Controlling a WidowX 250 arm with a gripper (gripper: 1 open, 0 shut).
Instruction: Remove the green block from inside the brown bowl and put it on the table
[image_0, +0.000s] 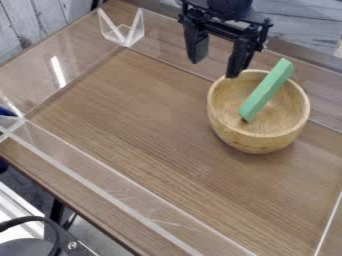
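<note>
A low clear acrylic wall (160, 215) runs along the work surface from nine o'clock down toward five o'clock, catching white glints of light. A second clear panel lines the eight to eleven o'clock side, with a folded clear acrylic bracket (123, 30) standing at eleven o'clock. Beyond it, at ten o'clock, lies a pale grey planked floor (34, 22). A dark round object (54, 243), partly cut off, sits at seven o'clock.
</note>
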